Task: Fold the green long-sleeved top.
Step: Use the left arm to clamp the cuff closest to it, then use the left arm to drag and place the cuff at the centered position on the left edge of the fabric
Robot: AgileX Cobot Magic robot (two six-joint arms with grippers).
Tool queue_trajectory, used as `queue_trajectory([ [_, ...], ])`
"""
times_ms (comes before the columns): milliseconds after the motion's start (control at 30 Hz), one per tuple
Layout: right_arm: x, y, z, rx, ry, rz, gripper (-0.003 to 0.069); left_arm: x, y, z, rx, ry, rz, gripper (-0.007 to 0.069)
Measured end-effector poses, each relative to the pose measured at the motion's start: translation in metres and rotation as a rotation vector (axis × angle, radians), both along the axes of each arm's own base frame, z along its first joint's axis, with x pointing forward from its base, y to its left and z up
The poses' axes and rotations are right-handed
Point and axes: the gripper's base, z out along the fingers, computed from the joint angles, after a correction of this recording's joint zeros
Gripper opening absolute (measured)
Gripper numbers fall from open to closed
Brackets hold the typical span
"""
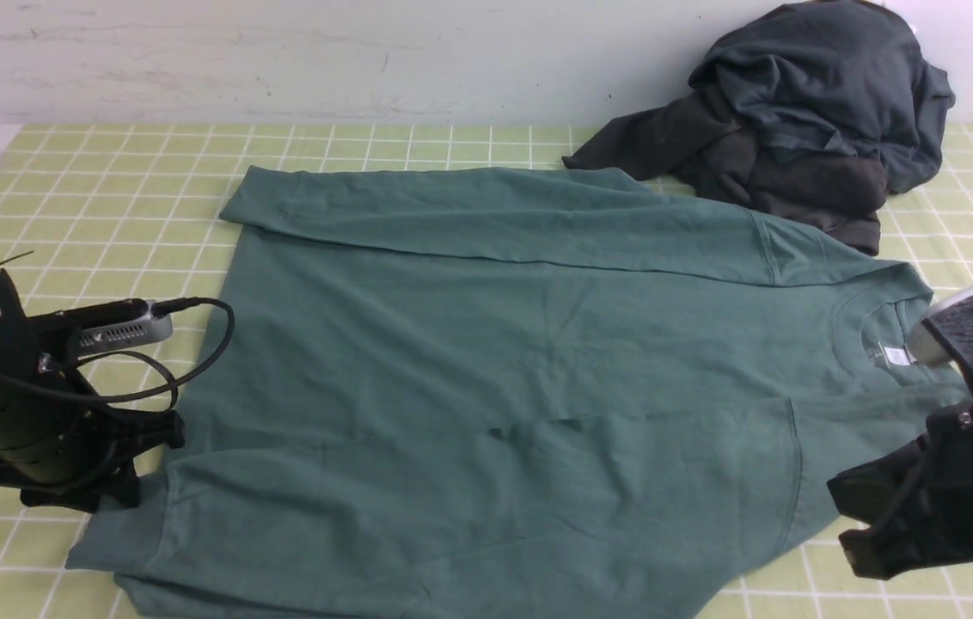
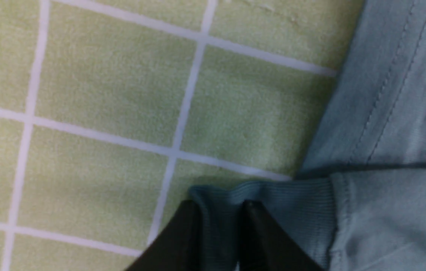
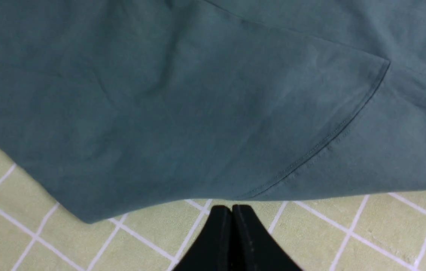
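The green long-sleeved top [image 1: 538, 344] lies flat on the checked mat, its neck and white label [image 1: 893, 354] to the right and both sleeves folded across the body. My left gripper [image 1: 130, 492] is at the top's near left corner. In the left wrist view my left gripper [image 2: 220, 205] is closing on the ribbed cuff [image 2: 292, 203], with cuff fabric between the fingers. My right gripper [image 1: 860, 533] is at the near right. In the right wrist view it [image 3: 231, 207] is shut and empty over bare mat, just off the top's edge [image 3: 198, 113].
A heap of dark charcoal-grey clothes [image 1: 804, 112] lies at the back right, touching the top's far shoulder. The yellow-green checked mat [image 1: 108, 198] covers the table. A pale wall [image 1: 280, 60] runs along the back.
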Motion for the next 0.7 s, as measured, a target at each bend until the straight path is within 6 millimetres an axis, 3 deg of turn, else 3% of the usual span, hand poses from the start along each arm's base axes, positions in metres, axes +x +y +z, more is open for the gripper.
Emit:
queue_trajectory([
  [67, 0.000, 0.000, 0.000, -0.006, -0.005, 0.009, -0.0014, 0.004, -0.006, 0.005, 0.007, -0.004, -0.046, 0.0053],
  [167, 0.000, 0.000, 0.000, -0.010, -0.008, 0.014, -0.0014, 0.011, -0.017, 0.022, 0.021, -0.046, -0.123, 0.0036],
  [233, 0.001, 0.000, 0.000, -0.011, -0.014, 0.016, -0.0014, 0.018, -0.034, 0.064, 0.032, -0.156, -0.207, 0.0034],
  [333, 0.001, -0.001, 0.001, -0.030, -0.028, 0.024, -0.0014, 0.018, -0.059, 0.144, 0.043, -0.376, -0.312, 0.0034],
  [367, 0.001, -0.001, 0.001, -0.034, -0.030, 0.025, -0.0014, 0.016, -0.060, 0.151, 0.044, -0.397, -0.318, 0.0034],
  [400, 0.002, -0.002, 0.001, -0.045, -0.035, 0.029, -0.0014, 0.013, -0.071, 0.188, 0.043, -0.511, -0.352, 0.0034],
  [433, 0.002, -0.002, 0.000, -0.051, -0.037, 0.032, -0.0014, 0.009, -0.077, 0.211, 0.039, -0.581, -0.367, 0.0034],
  [467, 0.002, -0.002, 0.000, -0.052, -0.037, 0.032, -0.0014, 0.008, -0.077, 0.215, 0.039, -0.595, -0.369, 0.0034],
  [500, 0.002, -0.002, 0.000, -0.059, -0.040, 0.035, -0.0014, 0.004, -0.081, 0.243, 0.034, -0.687, -0.380, 0.0034],
  [533, 0.002, -0.003, 0.000, -0.062, -0.042, 0.036, -0.0014, 0.002, -0.082, 0.255, 0.034, -0.730, -0.381, 0.0034],
  [633, 0.002, -0.003, 0.000, -0.065, -0.043, 0.037, -0.0014, 0.006, -0.081, 0.264, 0.036, -0.768, -0.374, 0.0034],
  [700, 0.002, -0.003, 0.000, -0.069, -0.044, 0.038, -0.0014, 0.024, -0.080, 0.245, 0.045, -0.707, -0.368, 0.0034],
])
